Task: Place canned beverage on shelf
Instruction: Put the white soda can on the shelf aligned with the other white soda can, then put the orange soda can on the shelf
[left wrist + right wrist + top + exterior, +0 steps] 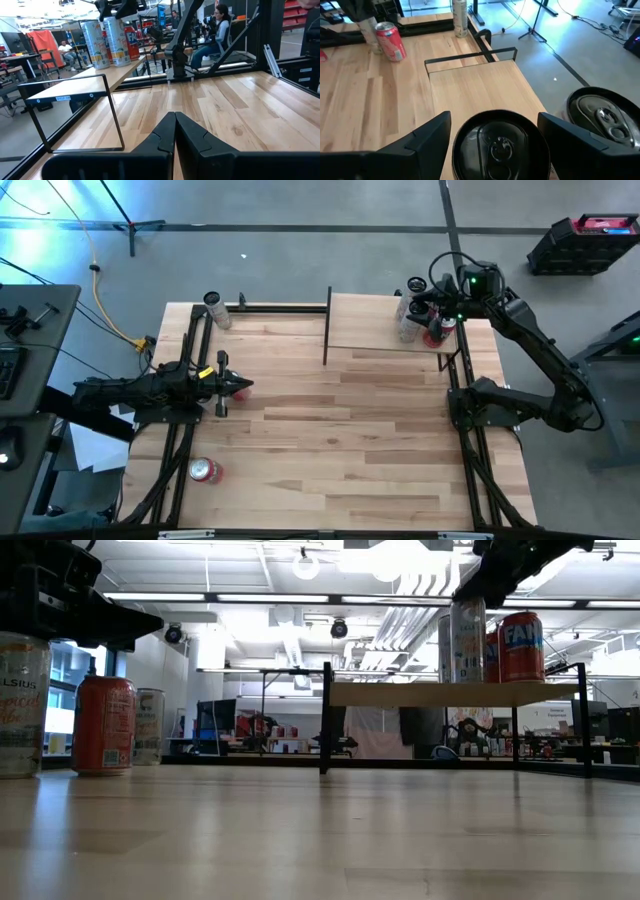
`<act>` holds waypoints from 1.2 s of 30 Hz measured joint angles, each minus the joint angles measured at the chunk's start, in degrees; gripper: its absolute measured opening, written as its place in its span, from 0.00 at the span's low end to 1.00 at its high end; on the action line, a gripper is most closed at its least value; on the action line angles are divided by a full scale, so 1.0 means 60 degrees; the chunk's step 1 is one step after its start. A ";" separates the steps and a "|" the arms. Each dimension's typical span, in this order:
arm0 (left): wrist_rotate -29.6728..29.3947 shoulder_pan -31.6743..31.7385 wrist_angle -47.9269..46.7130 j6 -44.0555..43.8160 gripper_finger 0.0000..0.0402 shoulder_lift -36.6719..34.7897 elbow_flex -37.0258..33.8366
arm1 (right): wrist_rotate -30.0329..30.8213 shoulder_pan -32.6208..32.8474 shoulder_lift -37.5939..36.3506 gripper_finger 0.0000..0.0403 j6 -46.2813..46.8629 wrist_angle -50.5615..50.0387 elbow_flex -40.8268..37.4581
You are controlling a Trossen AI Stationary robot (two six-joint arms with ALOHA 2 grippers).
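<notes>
Cans (467,640) stand upright on the shelf (450,693). Right gripper (494,137) hovers spread around one (not pinching); left gripper (175,131) rests pressed together.

shelf (455,693): pale wood, black uprights | shelf can (521,646): red, white lettering | table can (104,725): red

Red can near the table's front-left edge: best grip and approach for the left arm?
Grip the red can across the middle of its round side wall. In the high view it seems to stand upright, so probably come in level from the side with the fingers spanning its width. The left gripper, shut now, must open first. Nothing stands close beside it.
</notes>
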 joint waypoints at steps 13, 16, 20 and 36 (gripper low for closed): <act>-0.0003 0.0000 0.0000 -0.0003 0.01 -0.0001 -0.0002 | -0.0125 0.0000 0.0000 0.70 0.0103 0.0256 0.0000; 0.0001 -0.0001 0.0002 0.0001 0.01 0.0000 -0.0002 | -0.0139 0.0002 -0.0005 0.70 0.0093 0.0587 0.0000; -0.0001 0.0003 0.0001 -0.0003 0.01 0.0000 -0.0001 | -0.0404 0.0000 -0.0122 0.70 0.0088 0.1040 0.0003; -0.0003 -0.0001 0.0003 0.0001 0.01 0.0000 0.0001 | -0.1145 0.2041 -0.0389 0.70 0.1433 0.3880 0.0007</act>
